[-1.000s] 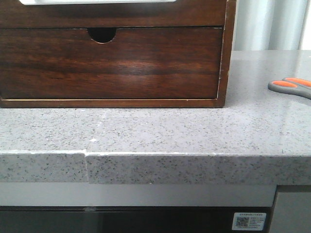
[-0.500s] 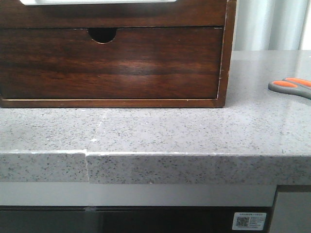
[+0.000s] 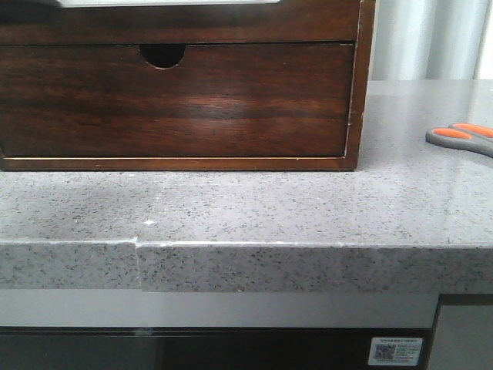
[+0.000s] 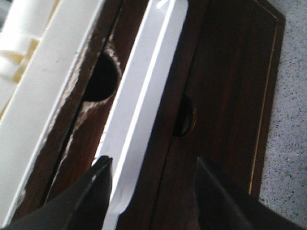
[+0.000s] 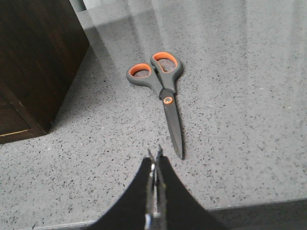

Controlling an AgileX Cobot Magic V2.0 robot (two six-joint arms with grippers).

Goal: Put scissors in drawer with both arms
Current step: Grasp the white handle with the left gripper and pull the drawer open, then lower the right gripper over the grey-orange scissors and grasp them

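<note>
The drawer [image 3: 192, 100] is a dark-brown glossy front with a half-round notch [image 3: 162, 54] in its top edge, flush in its frame. The scissors [image 3: 462, 137] lie flat on the counter at the far right, only their grey-and-orange handles in the front view. In the right wrist view the whole scissors [image 5: 163, 88] lie ahead of my right gripper [image 5: 154, 154], which is shut and empty, its tips just short of the blade tip. My left gripper [image 4: 153, 165] is open and empty above the drawer [image 4: 230, 96]. Only a dark, blurred part of my left gripper shows in the front view, at the top left.
The dark wood cabinet frame [image 3: 362, 77] surrounds the drawer; its side [image 5: 33, 57] stands beside the scissors. A white strip [image 4: 144, 96] lies along the cabinet top. The grey speckled counter [image 3: 269, 200] has its front edge [image 3: 269, 245] near the camera.
A soft shadow has spread over the counter at the left, below the cabinet. The scissors and the drawer have not moved.
</note>
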